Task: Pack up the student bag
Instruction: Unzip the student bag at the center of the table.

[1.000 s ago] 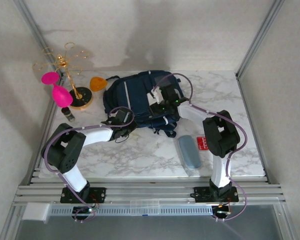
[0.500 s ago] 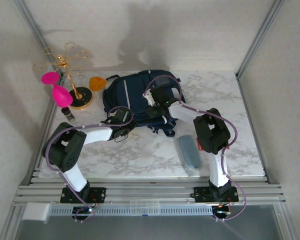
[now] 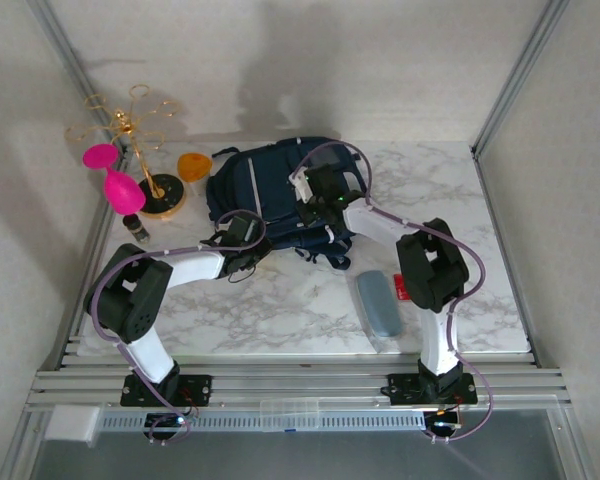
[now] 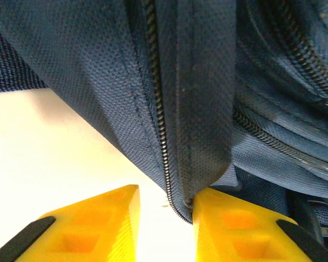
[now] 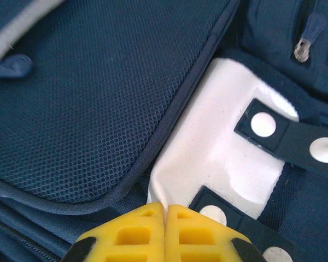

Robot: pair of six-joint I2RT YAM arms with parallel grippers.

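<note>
The student bag [image 3: 265,190] lies on the marble table [image 3: 310,310], at twelve o'clock from the arm bases. It is navy woven fabric with pale stripes and dark zips. Its white patch [image 5: 208,147], crossed by studded dark straps, sits at four o'clock of the piped square panel [image 5: 98,93]. The right gripper [image 5: 164,210] is clenched finger to finger at the patch's corner. The left gripper [image 4: 165,196] stands parted around a zip seam [image 4: 158,120], seemingly not pinching it.
</note>
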